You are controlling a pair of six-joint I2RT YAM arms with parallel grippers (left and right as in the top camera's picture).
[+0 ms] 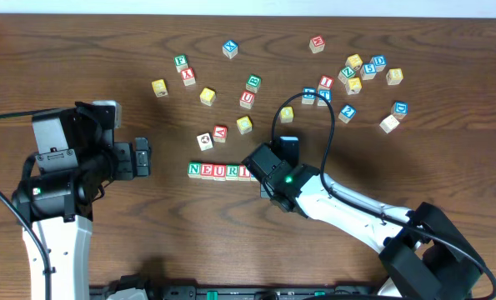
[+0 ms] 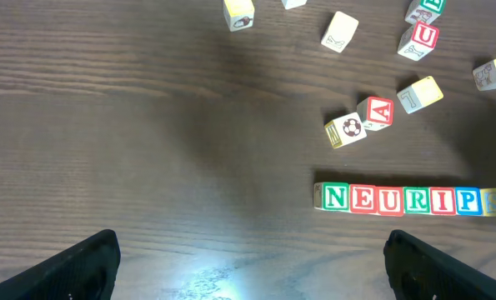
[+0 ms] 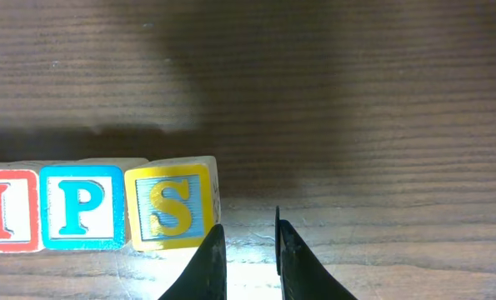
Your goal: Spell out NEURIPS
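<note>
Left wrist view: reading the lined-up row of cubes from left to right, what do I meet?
N cube → E cube → U cube → R cube → I cube → P cube → yellow-faced cube at the right end.

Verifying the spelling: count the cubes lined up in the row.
7, side by side, left to right: N, E, U, R, I, P, S; none seems hidden.
</note>
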